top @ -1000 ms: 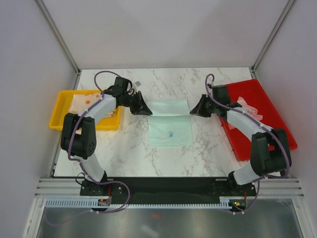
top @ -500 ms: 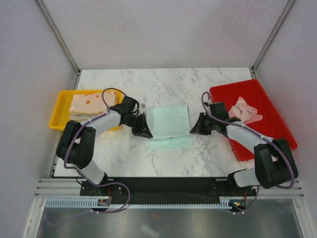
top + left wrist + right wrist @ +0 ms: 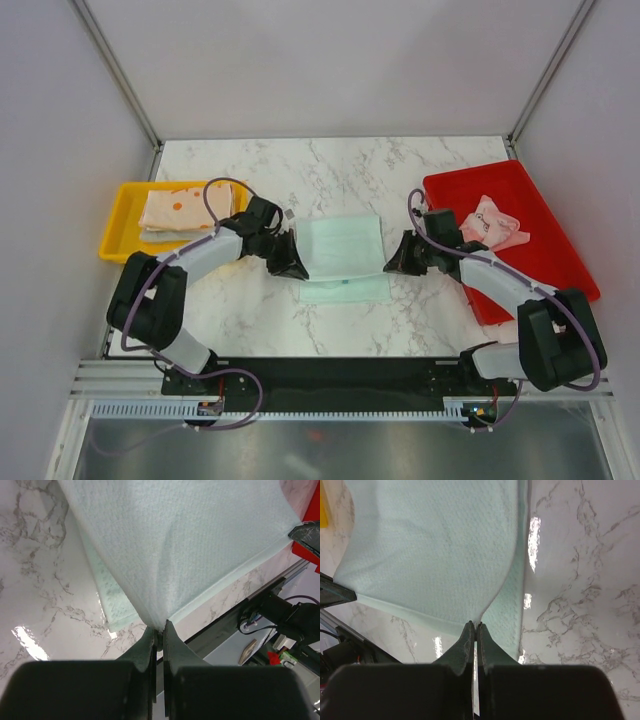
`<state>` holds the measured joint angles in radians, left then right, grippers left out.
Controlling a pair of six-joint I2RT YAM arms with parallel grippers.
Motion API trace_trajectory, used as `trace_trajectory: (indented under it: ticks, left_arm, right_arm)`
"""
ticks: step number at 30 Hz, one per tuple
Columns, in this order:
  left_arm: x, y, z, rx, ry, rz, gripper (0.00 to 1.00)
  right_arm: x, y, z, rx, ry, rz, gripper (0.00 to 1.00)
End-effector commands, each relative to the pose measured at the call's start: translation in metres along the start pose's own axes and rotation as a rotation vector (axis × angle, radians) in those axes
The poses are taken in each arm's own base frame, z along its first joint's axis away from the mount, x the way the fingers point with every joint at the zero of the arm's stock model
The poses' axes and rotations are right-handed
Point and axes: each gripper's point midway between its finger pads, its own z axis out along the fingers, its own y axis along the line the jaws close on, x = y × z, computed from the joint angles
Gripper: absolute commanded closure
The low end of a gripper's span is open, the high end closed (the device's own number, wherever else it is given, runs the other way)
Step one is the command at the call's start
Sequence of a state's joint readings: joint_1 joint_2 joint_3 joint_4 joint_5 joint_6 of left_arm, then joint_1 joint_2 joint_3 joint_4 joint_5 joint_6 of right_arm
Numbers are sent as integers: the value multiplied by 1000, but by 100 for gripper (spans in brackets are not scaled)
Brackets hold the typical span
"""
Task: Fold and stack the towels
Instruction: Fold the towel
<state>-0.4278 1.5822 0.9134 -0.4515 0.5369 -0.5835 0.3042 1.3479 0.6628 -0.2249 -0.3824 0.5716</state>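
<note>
While both arms reached in over the marble table (image 3: 250,310), the overhead view showed one mint green towel (image 3: 343,250) at the table's middle. It was doubled over itself, with a strip of its lower layer showing along the near edge. Two grippers met the cloth: the left gripper (image 3: 296,266) at the towel's left side and the right gripper (image 3: 392,262) at its right side.

Two trays stood at the sides. A yellow tray (image 3: 118,222) on the left held a small pile with an orange-spotted towel (image 3: 175,210) on top. At least one paler layer lay under it, though how many could not be counted. A red tray (image 3: 545,250) on the right held one pink patterned towel (image 3: 490,222), loosely crumpled.

From the left wrist, the left gripper's two fingers (image 3: 145,650) were pressed almost together, pinching one corner of the mint towel's upper layer. That layer spread away from the pinch, and the lower layer lay flat on the marble beneath.

From the right wrist, the right gripper's two fingers (image 3: 465,645) were likewise nearly closed on the opposite corner of the same upper layer. The lower layer showed beside it on the marble.
</note>
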Motion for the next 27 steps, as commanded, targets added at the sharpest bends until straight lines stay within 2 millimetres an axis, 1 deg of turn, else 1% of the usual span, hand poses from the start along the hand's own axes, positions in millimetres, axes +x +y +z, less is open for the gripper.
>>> trace_trajectory:
  ticks: [1, 3, 5, 8, 9, 10, 11, 12, 13, 14, 15, 17, 18, 19, 21, 25, 27]
  left_arm:
    - [-30, -31, -28, 24, -124, 32, 98]
    - [-32, -36, -35, 27, -137, 40, 98]
    - [-30, -39, -40, 30, -144, 46, 98]
    - [-21, -32, -39, 20, -130, 38, 98]
    - [-17, -29, -39, 18, -126, 34, 98]
    - [-11, -24, -37, 8, -116, 26, 98]
    - [-8, -23, -38, 8, -121, 32, 98]
    - [-5, -20, -38, -2, -122, 27, 98]
    - [2, -14, -34, -11, -110, 19, 98]
    - [5, -13, -34, -9, -110, 20, 98]
    - [7, -12, -31, -6, -109, 20, 98]
    - [16, -2, -22, -16, -79, 4, 98]
    - [16, -8, -19, 25, -77, 21, 98]
    - [24, -4, -14, 29, -56, 13, 98]
    - [30, -4, -7, 31, -34, 16, 98]
    - [35, 0, 0, 16, -18, 13, 98]
    - [34, 5, 2, -8, -24, 6, 98]
  right_arm:
    - [-44, 31, -23, -31, -127, -71, 100]
    - [-58, 41, -35, -35, -163, -98, 100]
    - [-57, 42, -41, -25, -164, -107, 100]
    - [-46, 37, -44, -26, -147, -113, 100]
    - [-38, 31, -42, -17, -133, -107, 100]
    - [-36, 30, -44, -18, -138, -107, 100]
    - [-29, 25, -42, -10, -127, -102, 100]
    - [-27, 24, -41, -16, -127, -102, 100]
    - [-25, 24, -42, -22, -131, -99, 100]
    - [-17, 18, -39, -15, -118, -88, 100]
    - [-15, 17, -37, -17, -117, -90, 100]
    - [-6, 10, -31, -8, -95, -79, 100]
    - [-4, 9, -29, -14, -93, -80, 100]
    - [-2, 8, -27, -20, -89, -80, 100]
    - [2, 9, -24, -34, -87, -76, 100]
    - [15, 8, -16, -27, -57, -90, 100]
    - [20, 2, -13, -9, -53, -88, 100]
